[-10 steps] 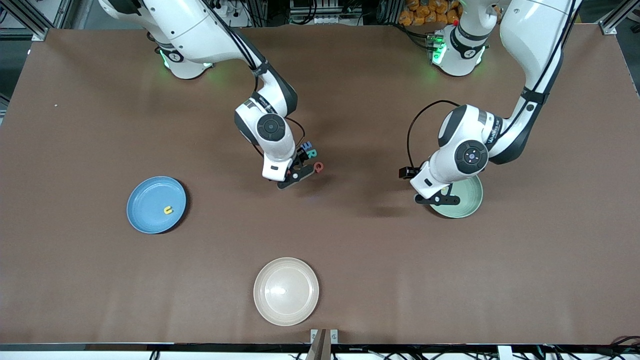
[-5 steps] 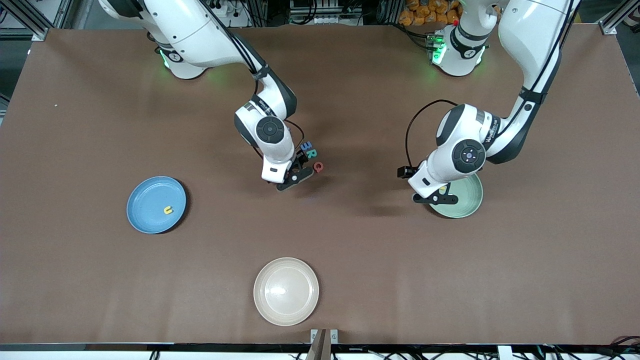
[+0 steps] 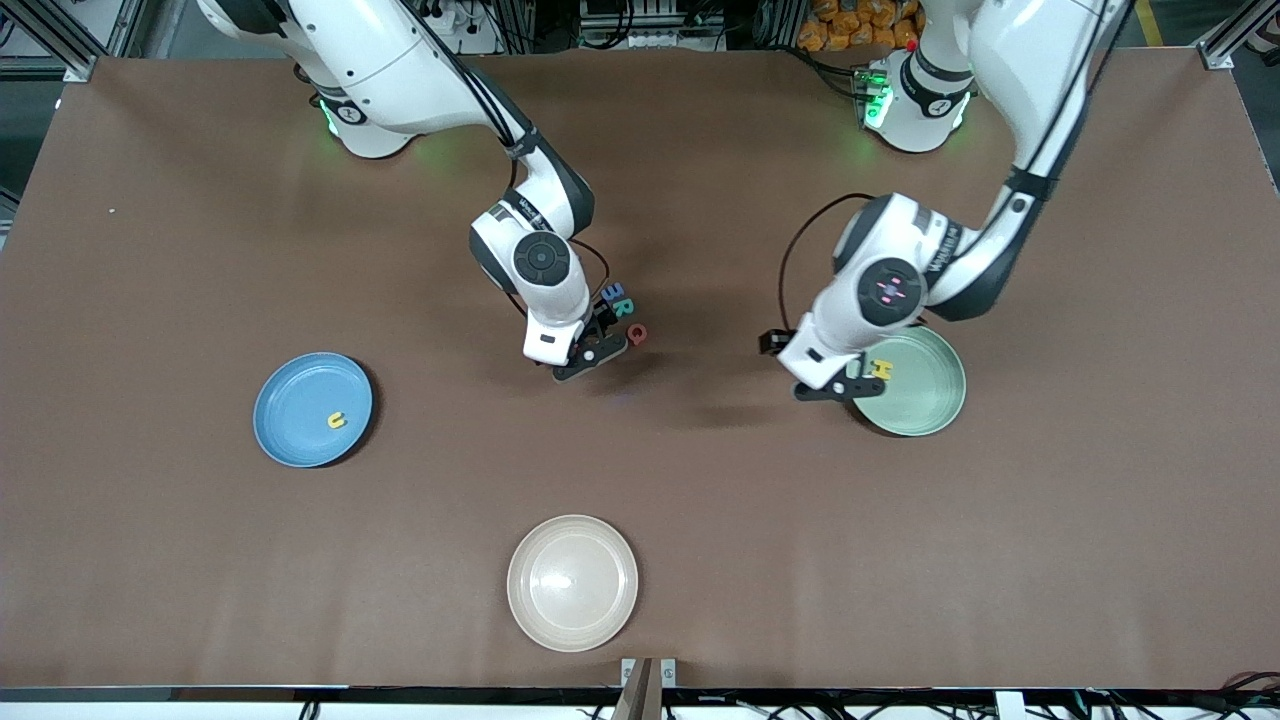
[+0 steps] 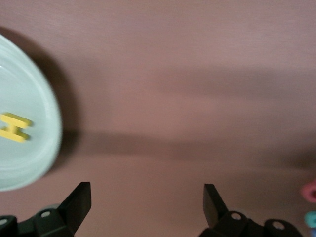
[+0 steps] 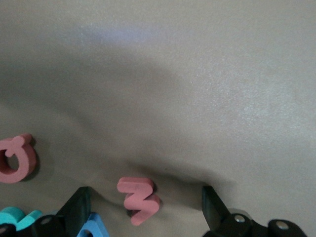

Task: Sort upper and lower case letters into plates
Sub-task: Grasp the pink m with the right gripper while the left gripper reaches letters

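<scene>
Right wrist view alone reveals red zigzag letter (image 5: 139, 199) between spread right gripper (image 5: 143, 207) fingers; left gripper (image 4: 147, 205) likewise spread, yellow H (image 4: 13, 127) at nine o'clock.

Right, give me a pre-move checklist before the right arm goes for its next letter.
1. Right gripper open over the letter cluster: ok; its fingers stand apart.
2. Small red zigzag foam letter lies between those fingers, on the table: ok.
3. Nothing crowding it: not ok; a blue letter piece lies close beside it.
4. Round blue plastic plate reachable and holding only a tiny yellow letter: ok.
5. Left gripper open, empty, at the rim of the pale mint green plate: ok.
6. Yellow H lies in the mint plate: ok.
</scene>
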